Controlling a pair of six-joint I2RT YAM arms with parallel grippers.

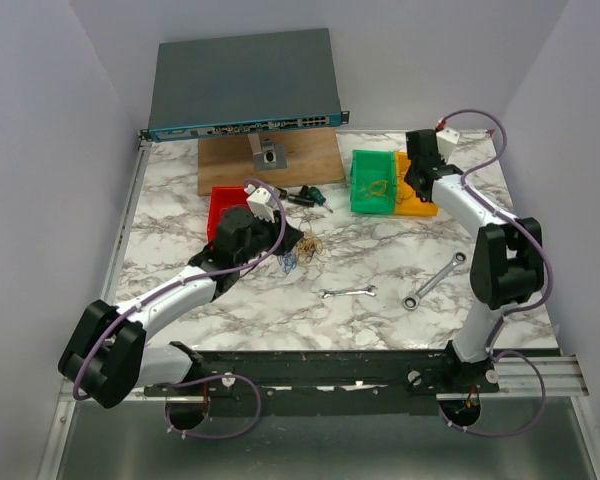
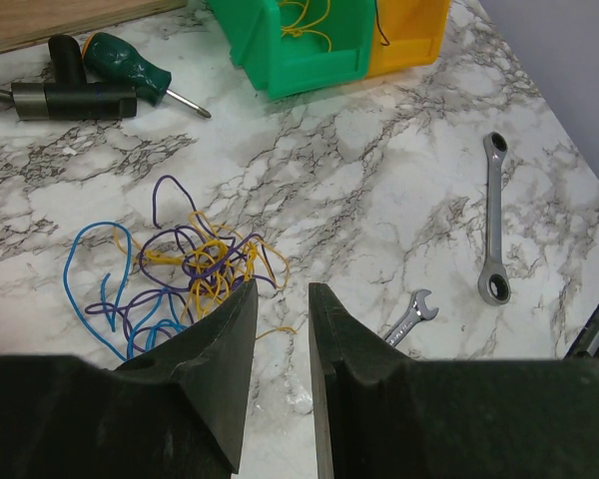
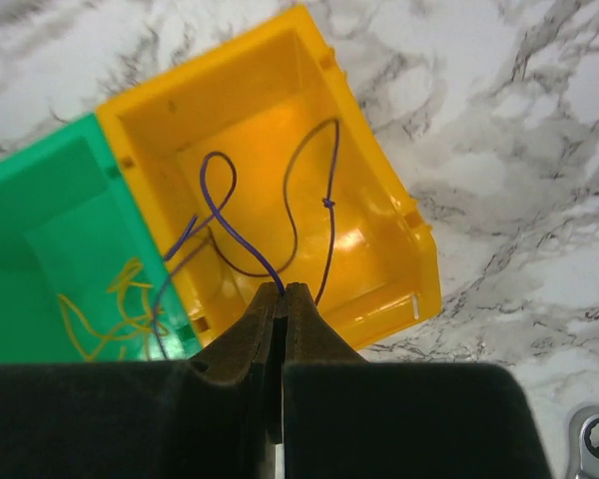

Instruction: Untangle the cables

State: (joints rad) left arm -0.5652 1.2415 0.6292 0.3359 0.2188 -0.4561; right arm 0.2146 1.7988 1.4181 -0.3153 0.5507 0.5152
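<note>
Left hand [image 1: 280, 245] sits beside tangled cables [image 1: 305, 250].

Left arm [image 1: 180, 290] jaws parted, right arm [image 1: 465, 205] jaws pinched shut

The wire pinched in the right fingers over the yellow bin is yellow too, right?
No. The wire pinched in the right fingers over the yellow bin is purple, not yellow. The right wrist view shows it.

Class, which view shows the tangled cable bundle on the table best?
Left wrist: the tangled cable bundle lies close, its blue, purple and yellow strands distinct. Top external shows it tiny beside the left arm. Right wrist misses it.
</note>
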